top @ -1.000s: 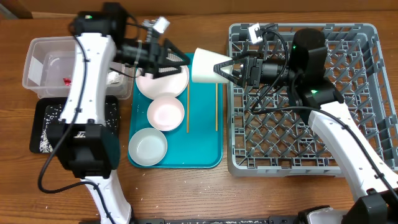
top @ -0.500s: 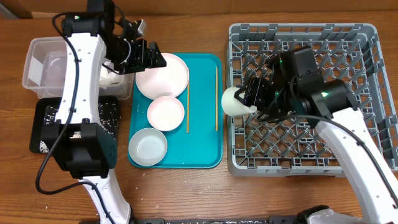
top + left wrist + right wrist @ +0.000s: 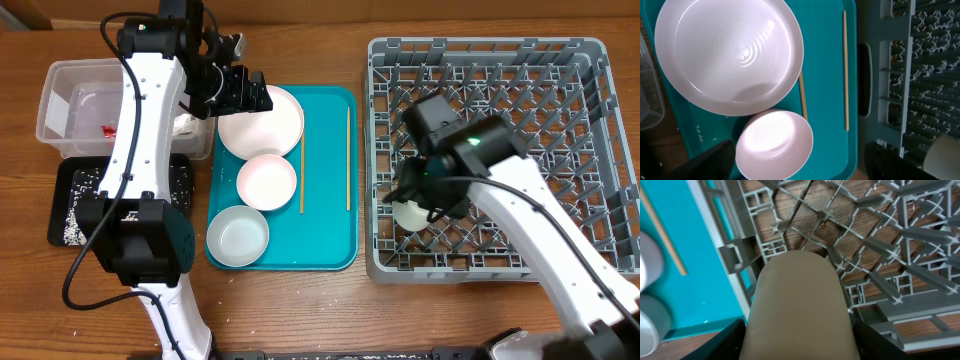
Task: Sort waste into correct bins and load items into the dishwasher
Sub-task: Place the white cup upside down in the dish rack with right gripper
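Observation:
My right gripper (image 3: 412, 210) is shut on the small white cup (image 3: 800, 310), holding it low inside the grey dish rack (image 3: 560, 70) at its left front part. My left gripper (image 3: 240, 90) is open and empty, hovering over the upper left of the white plate (image 3: 262, 122) on the teal tray (image 3: 330, 250). Two white bowls (image 3: 266, 181) (image 3: 238, 235) lie below the plate, one of them also seen in the left wrist view (image 3: 774, 145). Two chopsticks (image 3: 302, 175) (image 3: 348, 160) lie on the tray. The clear tub (image 3: 60, 80) holds a red wrapper (image 3: 107, 129).
The black tray (image 3: 70, 205), in front of the tub, carries scattered rice grains. Something white (image 3: 186, 125) shows at the tub's right edge, partly hidden by my left arm. Upright pegs surround the cup in the rack (image 3: 880, 235).
My right gripper carried the cup from over the teal tray's right edge into the rack and lowered it at the left front. My left gripper drew back a little to the left.

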{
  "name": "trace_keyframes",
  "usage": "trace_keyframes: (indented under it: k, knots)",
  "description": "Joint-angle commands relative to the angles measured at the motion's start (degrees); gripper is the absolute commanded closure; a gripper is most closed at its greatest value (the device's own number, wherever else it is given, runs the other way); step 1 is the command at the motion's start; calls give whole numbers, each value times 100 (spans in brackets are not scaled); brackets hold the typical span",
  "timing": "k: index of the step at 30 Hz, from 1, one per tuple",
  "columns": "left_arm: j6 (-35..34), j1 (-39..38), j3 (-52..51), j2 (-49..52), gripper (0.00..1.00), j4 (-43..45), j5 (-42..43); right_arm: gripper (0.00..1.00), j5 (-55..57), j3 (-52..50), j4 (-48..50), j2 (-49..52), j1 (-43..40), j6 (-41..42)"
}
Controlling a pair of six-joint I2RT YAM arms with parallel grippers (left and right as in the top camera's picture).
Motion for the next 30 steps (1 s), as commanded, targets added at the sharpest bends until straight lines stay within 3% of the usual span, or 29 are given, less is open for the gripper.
trace_keyframes:
  k: [1, 3, 8, 11, 18, 22, 30]
  knots:
    - [-37, -22, 48, -55, 16, 17, -76, 63, 208, 120, 46, 428, 188, 81]
    - [-37, -22, 48, -55, 16, 20, -76, 58, 208, 120, 52, 741, 249, 81]
    - [-37, -22, 48, -55, 15, 17, -79, 30, 203, 125, 114, 1014, 249, 79]
    - [-37, -22, 48, -55, 15, 17, -79, 26, 173, 387, 105, 1001, 249, 11]
    - [-39, -20, 48, -55, 12, 20, -76, 21, 111, 1615, -4, 1001, 254, -313]
    - [-44, 74, 164, -57, 12, 2, -74, 21, -271, 1810, 688, 1021, 372, -490]
    - [-216, 1001, 2120, -59, 9, -758, -339, 29, -275, 1810, 2090, 2017, 1263, -400]
